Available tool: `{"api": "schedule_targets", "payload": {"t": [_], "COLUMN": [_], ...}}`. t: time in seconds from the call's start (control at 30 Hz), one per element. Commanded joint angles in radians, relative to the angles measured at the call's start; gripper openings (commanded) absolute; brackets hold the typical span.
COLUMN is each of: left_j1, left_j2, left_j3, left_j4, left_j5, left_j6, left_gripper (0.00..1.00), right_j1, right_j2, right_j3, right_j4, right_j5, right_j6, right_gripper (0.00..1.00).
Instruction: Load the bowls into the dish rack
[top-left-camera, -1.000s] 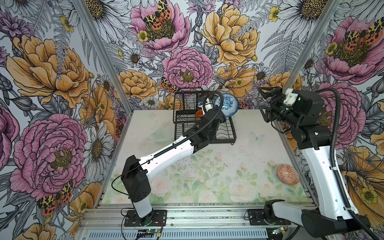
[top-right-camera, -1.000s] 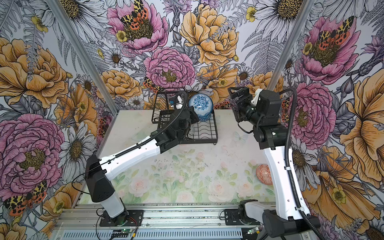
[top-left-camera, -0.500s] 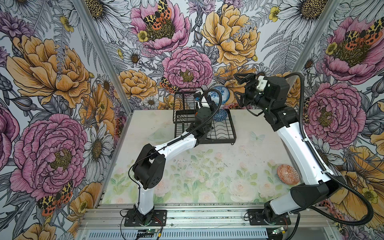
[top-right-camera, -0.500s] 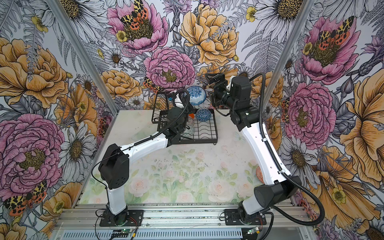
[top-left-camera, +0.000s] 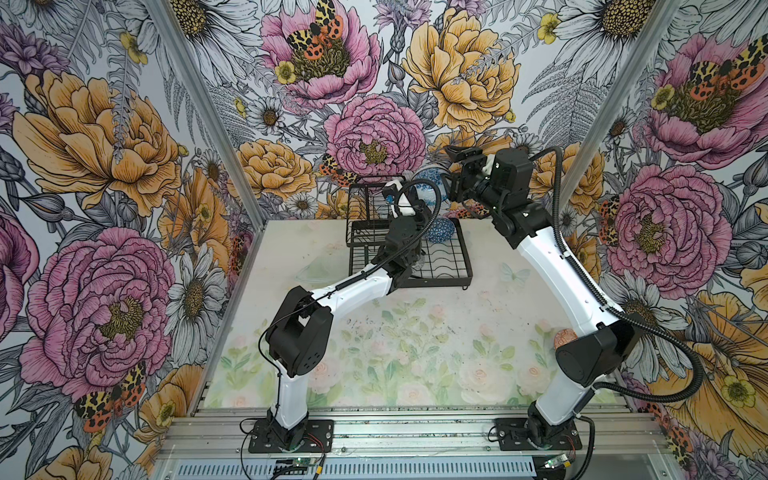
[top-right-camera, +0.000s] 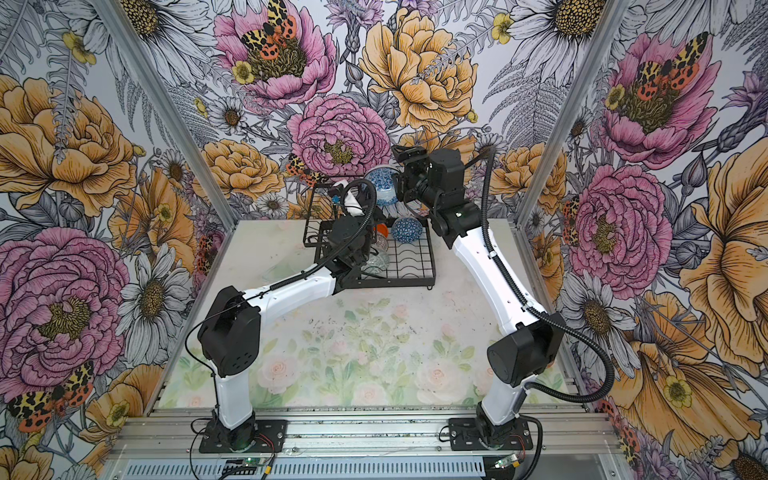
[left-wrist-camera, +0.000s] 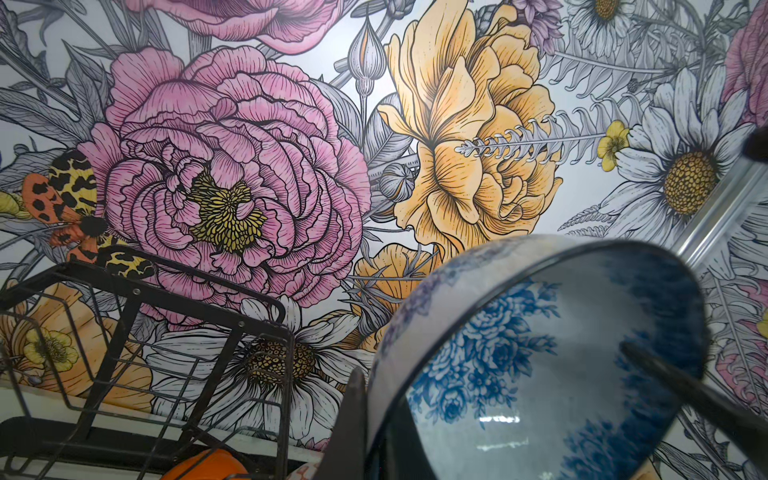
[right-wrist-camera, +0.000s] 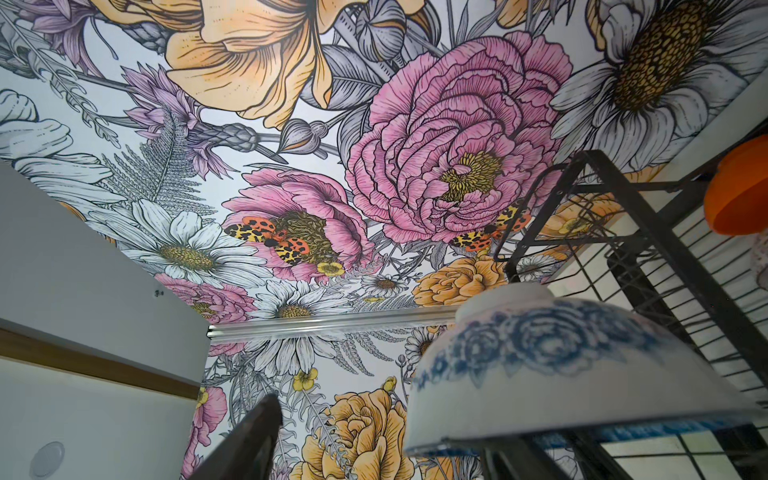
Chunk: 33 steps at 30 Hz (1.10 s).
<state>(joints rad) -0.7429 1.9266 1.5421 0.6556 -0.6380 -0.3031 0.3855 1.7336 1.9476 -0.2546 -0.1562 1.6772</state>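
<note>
The left end effector is pressed together on the rim of the blue-white floral bowl. It holds the bowl tilted on edge in the air over the back of the dish rack, beside the raised basket tier. Lower in the rack sit the blue geometric bowl and an orange bowl.

From the right, the right end effector stands spread about the same floral bowl. The right wrist view shows one finger clear of the wall, so nothing is pinched there.

This reads as a hand-over. To do it well, the right should bite squarely on the wall before the left lets go, without twisting. It can then lower the bowl into a free slot, clear of its neighbours. The red-orange bowl waits on the bench.
</note>
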Motion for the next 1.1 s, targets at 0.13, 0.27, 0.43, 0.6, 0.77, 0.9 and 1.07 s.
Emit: {"api": "schedule_targets", "payload": {"t": [0.13,0.27,0.43,0.6,0.77,0.9,1.07], "left_j1": [-0.011,-0.012,-0.015,-0.02,-0.027,-0.036,-0.059], "left_j2": [-0.028,-0.038,-0.052,-0.066,-0.082,-0.096,-0.096], "left_j3": [-0.018,-0.036,-0.058,-0.076,-0.094,-0.106,-0.121], "left_j4": [0.103,0.112,0.127,0.144,0.163,0.167,0.181], "left_j5": [0.038,0.041,0.023,0.001,-0.013,-0.018,-0.023], "left_j6": [-0.002,0.006,0.021,0.027,0.045,0.045,0.064], "left_gripper": [0.0,0.0,0.0,0.0,0.0,0.0,0.0], "right_j1": [0.039,0.054,0.074,0.084,0.083,0.081,0.08], "right_j2": [0.049,0.055,0.06,0.04,-0.014,-0.054,-0.077], "right_j3": [0.027,0.027,0.026,0.008,-0.069,-0.14,-0.167], "right_j4": [0.116,0.117,0.121,0.124,0.123,0.124,0.125], "right_j5": [0.096,0.119,0.124,0.14,0.171,0.192,0.194], "right_j6": [0.065,0.082,0.11,0.118,0.118,0.118,0.107], "right_gripper": [0.62,0.54,0.5,0.43,0.35,0.3,0.18]}}
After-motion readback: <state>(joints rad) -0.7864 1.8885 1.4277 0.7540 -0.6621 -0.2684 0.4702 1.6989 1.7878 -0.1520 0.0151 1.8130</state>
